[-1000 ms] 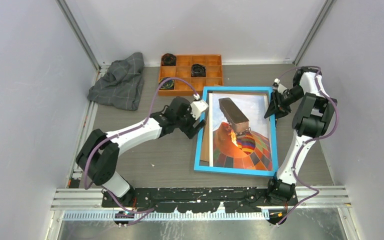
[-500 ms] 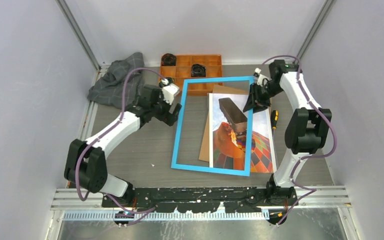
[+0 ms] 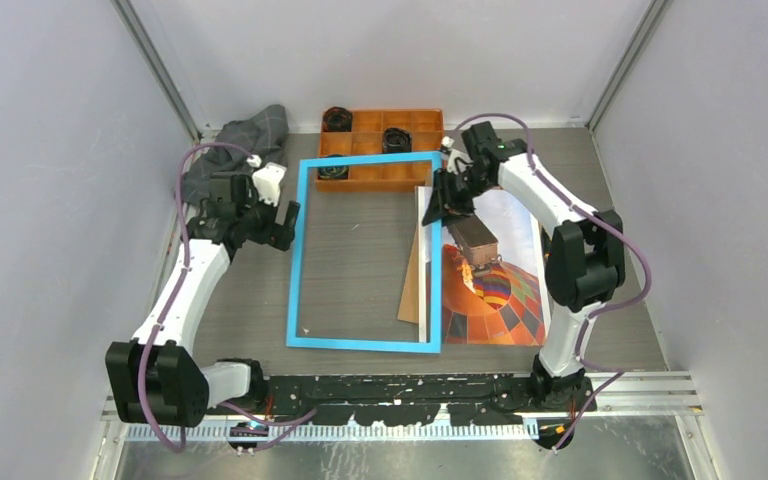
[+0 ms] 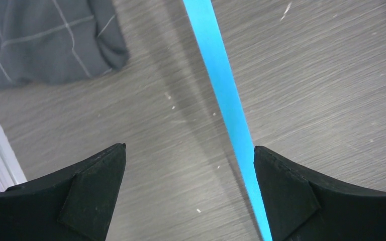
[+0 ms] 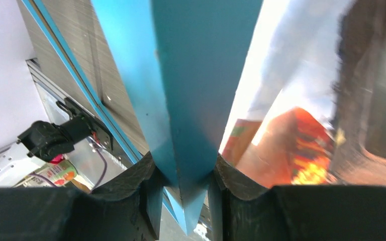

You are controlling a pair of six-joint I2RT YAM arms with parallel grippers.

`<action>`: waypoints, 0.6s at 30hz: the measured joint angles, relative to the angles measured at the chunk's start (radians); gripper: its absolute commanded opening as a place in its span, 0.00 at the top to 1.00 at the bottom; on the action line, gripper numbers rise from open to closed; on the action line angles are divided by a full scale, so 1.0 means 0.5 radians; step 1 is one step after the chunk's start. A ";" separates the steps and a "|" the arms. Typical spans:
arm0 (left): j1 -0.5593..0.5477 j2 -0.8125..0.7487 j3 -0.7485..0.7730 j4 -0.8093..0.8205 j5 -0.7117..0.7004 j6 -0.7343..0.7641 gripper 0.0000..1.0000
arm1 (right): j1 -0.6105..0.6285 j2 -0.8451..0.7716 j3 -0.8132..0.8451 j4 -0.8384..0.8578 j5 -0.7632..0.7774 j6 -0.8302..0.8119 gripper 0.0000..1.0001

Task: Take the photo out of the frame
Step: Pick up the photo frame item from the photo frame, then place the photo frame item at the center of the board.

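The frame (image 3: 297,262) is an empty blue border, tilted up at its far end, which overlaps the orange tray. My right gripper (image 3: 441,203) is shut on its right edge near the far corner; in the right wrist view the blue edge (image 5: 201,75) sits clamped in my right gripper (image 5: 183,165). My left gripper (image 3: 283,218) is open at the frame's left edge; in the left wrist view that edge (image 4: 221,85) runs through my left gripper (image 4: 189,148), close to the right finger. The photo (image 3: 500,290) lies flat at the right on the brown backing board (image 3: 412,290).
A dark brown balloon basket is printed in the photo. The orange compartment tray (image 3: 380,178) stands at the back, with black items in some cells. A grey cloth (image 3: 257,127) lies at the back left, also in the left wrist view (image 4: 40,40).
The frame has moved left, mostly off the photo and backing board, which stayed on the table. Both arms swung left with it.
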 measured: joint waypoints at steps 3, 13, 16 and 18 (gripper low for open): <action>0.089 0.000 -0.031 -0.053 -0.008 0.021 0.00 | 0.124 0.050 0.008 0.146 0.005 0.124 0.98; 0.375 -0.108 -0.204 -0.091 0.005 0.050 0.00 | 0.551 0.443 0.266 0.504 0.028 0.480 0.98; 0.419 -0.180 -0.220 -0.089 0.008 0.050 0.00 | 0.628 0.512 0.287 0.584 0.039 0.585 0.98; 0.439 -0.216 -0.220 -0.081 0.010 0.050 0.00 | 0.674 0.555 0.307 0.633 0.045 0.642 0.97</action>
